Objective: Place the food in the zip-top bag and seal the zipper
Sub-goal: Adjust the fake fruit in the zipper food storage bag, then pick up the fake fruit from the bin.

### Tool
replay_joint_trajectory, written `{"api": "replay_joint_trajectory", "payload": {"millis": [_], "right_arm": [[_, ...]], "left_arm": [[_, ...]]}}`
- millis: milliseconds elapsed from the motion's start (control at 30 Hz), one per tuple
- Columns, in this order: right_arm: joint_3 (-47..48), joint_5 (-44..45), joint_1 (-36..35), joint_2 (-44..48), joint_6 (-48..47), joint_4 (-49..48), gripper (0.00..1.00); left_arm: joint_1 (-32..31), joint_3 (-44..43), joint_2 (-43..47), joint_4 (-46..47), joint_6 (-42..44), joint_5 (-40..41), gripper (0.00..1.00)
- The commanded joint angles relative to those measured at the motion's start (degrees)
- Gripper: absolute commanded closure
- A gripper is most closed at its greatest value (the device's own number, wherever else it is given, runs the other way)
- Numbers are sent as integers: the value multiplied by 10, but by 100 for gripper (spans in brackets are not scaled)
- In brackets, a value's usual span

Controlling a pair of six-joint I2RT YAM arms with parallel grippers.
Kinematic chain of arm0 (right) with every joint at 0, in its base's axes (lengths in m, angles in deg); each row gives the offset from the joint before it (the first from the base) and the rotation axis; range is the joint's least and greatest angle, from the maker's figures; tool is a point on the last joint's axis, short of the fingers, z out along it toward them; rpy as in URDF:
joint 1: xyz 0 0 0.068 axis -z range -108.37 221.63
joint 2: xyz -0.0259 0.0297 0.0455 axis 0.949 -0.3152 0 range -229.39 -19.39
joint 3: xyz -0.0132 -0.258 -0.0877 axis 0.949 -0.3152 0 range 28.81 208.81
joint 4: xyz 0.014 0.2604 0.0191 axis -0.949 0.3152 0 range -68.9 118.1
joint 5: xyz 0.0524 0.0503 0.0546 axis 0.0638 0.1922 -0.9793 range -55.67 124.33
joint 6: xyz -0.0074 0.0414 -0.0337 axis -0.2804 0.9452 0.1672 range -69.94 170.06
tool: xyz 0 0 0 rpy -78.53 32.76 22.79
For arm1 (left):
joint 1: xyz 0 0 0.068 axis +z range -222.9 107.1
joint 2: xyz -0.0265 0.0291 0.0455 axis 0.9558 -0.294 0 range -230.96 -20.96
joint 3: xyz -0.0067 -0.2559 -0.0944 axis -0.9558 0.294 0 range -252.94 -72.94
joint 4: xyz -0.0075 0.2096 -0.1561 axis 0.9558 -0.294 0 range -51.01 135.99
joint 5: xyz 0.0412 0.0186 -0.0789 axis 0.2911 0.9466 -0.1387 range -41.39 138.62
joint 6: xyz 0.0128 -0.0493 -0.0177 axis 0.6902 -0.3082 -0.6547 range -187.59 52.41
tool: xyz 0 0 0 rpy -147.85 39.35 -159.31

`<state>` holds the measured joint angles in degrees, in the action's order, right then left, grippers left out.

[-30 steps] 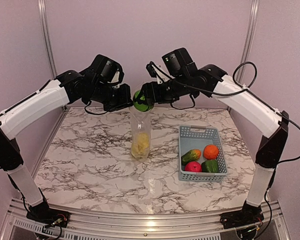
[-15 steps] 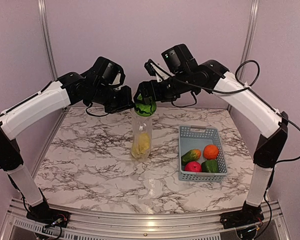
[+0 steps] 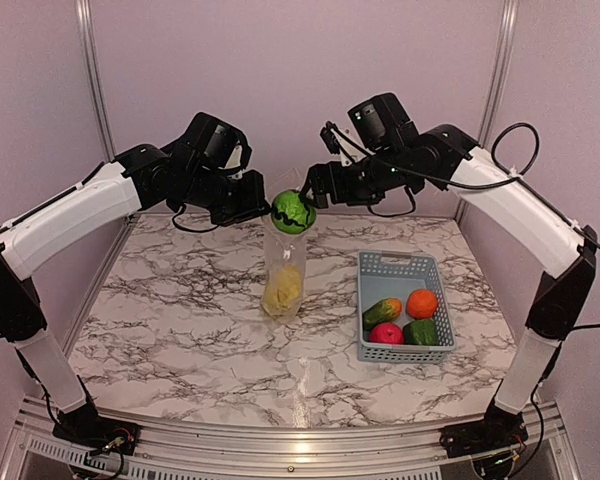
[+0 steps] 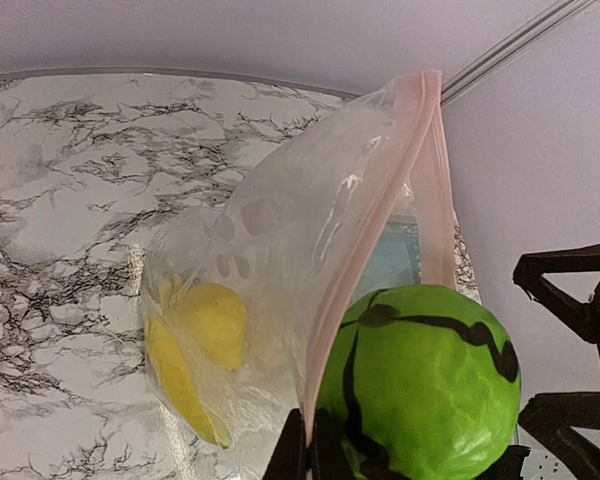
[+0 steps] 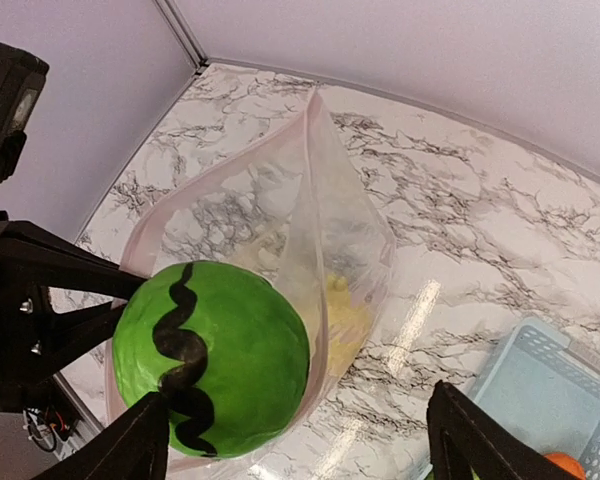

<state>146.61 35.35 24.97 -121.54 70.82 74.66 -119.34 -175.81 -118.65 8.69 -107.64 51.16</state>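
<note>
The clear zip-top bag [image 3: 283, 262] hangs upright over the table with yellow food [image 3: 282, 290] at its bottom. My left gripper [image 3: 261, 207] is shut on the pinkish zipper [image 4: 380, 215] at the bag's mouth, its fingertips [image 4: 312, 455] pinching the strip. A round green toy fruit with black stripes [image 3: 292, 211] sits in the bag's open mouth; it also shows in the left wrist view [image 4: 420, 380] and the right wrist view [image 5: 215, 360]. My right gripper [image 3: 316, 190] is open, just right of the fruit, its fingers [image 5: 110, 450] spread wide and empty.
The grey-blue basket [image 3: 395, 262] stands at the right of the table and holds a mango [image 3: 382, 311], an orange [image 3: 421, 302], a red apple [image 3: 385, 334] and a green pepper [image 3: 420, 332]. The back wall is close behind both grippers.
My right gripper has let go of the green fruit and drawn back to the right. The fruit now rests in the bag's mouth. My left gripper has stayed in place.
</note>
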Motion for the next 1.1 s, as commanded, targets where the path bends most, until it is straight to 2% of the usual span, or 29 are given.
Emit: {"api": "replay_joint_trajectory", "payload": {"millis": [0,233,467,700,833,1067], "right_arm": [[-43,-1,3,5,0,-22,14],[-56,8,0,-36,3,-13,16],[7,9,2,-9,6,13,17],[24,-25,17,24,18,28,19],[-23,-16,34,61,16,22,19],[-162,6,76,140,13,4,19]], "left_arm": [[3,5,-8,14,4,-10,100],[4,3,-8,17,6,-13,100],[4,4,-8,17,6,-11,100],[5,3,-9,17,7,-14,100],[5,3,-8,17,9,-16,100],[5,3,-9,16,9,-23,100]]}}
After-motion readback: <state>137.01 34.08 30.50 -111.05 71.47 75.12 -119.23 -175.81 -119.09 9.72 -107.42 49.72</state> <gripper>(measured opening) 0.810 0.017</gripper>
